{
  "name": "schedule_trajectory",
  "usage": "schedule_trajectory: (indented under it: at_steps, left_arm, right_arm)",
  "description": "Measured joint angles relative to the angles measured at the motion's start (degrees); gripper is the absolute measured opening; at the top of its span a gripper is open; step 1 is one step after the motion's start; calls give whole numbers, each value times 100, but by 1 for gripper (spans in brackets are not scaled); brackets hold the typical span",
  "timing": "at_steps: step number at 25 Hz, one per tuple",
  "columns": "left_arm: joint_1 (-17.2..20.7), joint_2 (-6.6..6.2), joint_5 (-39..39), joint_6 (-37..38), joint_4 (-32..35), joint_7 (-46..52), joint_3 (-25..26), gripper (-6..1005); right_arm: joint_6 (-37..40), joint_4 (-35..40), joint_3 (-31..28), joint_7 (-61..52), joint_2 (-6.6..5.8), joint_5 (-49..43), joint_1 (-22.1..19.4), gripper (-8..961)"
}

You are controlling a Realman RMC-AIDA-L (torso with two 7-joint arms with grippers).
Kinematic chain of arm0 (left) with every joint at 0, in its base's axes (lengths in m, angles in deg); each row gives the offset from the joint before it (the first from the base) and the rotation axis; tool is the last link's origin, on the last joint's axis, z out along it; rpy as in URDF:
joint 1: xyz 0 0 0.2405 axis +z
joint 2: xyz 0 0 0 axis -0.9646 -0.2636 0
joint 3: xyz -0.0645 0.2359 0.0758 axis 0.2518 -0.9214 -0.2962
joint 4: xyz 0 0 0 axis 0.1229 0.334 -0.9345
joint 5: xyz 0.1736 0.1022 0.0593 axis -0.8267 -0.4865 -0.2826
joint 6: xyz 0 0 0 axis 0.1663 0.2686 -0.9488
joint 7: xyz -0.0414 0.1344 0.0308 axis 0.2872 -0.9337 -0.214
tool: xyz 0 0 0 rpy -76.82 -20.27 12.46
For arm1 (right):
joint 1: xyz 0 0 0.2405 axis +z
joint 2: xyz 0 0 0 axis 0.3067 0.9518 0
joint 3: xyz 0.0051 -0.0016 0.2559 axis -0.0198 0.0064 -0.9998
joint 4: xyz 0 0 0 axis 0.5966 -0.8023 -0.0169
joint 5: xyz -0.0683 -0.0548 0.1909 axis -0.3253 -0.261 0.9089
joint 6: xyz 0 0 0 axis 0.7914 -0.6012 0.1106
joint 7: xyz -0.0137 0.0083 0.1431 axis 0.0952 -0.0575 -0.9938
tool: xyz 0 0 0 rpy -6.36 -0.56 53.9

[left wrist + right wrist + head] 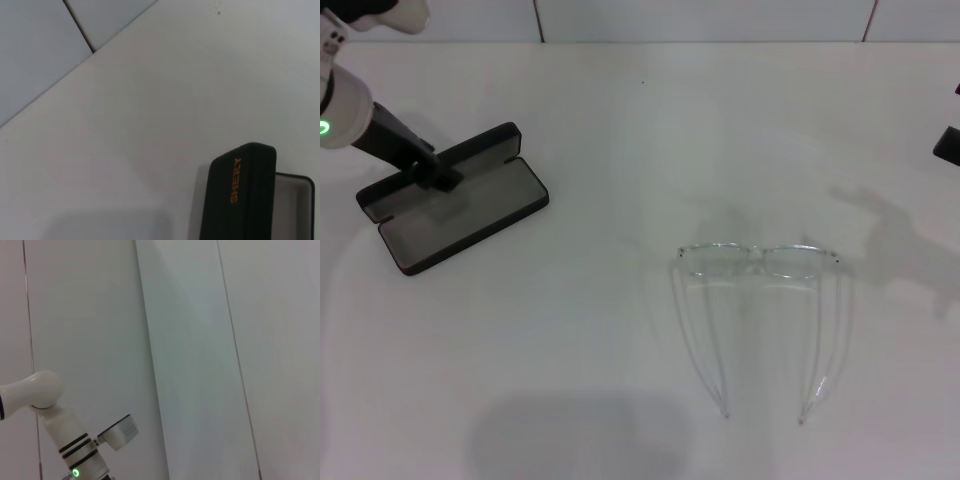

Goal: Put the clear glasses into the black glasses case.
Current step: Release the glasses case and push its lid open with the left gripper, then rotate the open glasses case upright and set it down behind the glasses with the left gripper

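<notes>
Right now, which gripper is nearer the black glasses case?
Left. The left gripper sits over the open black glasses case; the right gripper is just in view at the table's far right edge.

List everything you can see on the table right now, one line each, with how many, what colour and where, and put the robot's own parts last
black glasses case: one, matte black with grey lining, lying open on the robot's left side of the table; orange lettering shows on its outside in the left wrist view.
clear glasses: one pair, colourless and see-through, on the table to the robot's right of centre, temple arms unfolded and pointing toward the robot, apart from the case.
table: one, white, under everything.
left gripper: one, black, on a white arm with a green light, at the open case.
right gripper: one, black, only an edge showing at the robot's far right, above the table.
</notes>
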Motion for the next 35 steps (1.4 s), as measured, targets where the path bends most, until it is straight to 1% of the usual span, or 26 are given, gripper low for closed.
schedule_trajectory:
  at_steps: [2, 9, 14, 16, 18, 20, 22, 24, 26, 31, 35]
  left_arm:
    - [11, 0, 0, 10, -11, -11, -18, 529]
    - [52, 1, 1, 12, 14, 4, -211, 308]
    - [13, 8, 0, 284, 139, -27, -379, 280]
    - [30, 43, 6, 414, 345, -52, -475, 280]
    - [114, 75, 61, 540, 622, -88, -738, 279]
    - [247, 87, 187, 652, 922, -111, -1116, 271]
    - [407, 89, 319, 737, 1222, -113, -1553, 256]
    - [565, 90, 388, 768, 1534, -112, -2100, 242]
    - [648, 90, 398, 771, 1716, -108, -2510, 228]
    - [611, 116, 555, 769, 1867, -57, -3255, 199]
    - [612, 124, 923, 800, 2169, -64, -3605, 206]
  right_arm:
    - [0, 0, -4, 12, 8, 8, -5, 870]
    - [0, -1, -11, 24, 26, 72, -24, 870]
    - [9, -37, -139, 30, 37, 79, -77, 870]
    - [24, -62, -236, 39, 39, 84, -116, 870]
    - [29, -65, -352, 63, 43, 89, -170, 870]
    - [43, -101, -461, 115, 51, 90, -217, 870]
    - [72, -169, -568, 163, 57, 95, -252, 870]
    - [91, -273, -696, 205, 55, 116, -282, 870]
    - [112, -346, -746, 243, 42, 175, -310, 870]
    - [232, -368, -751, 269, 26, 281, -336, 870]
    - [250, -369, -751, 270, 18, 281, -338, 870]
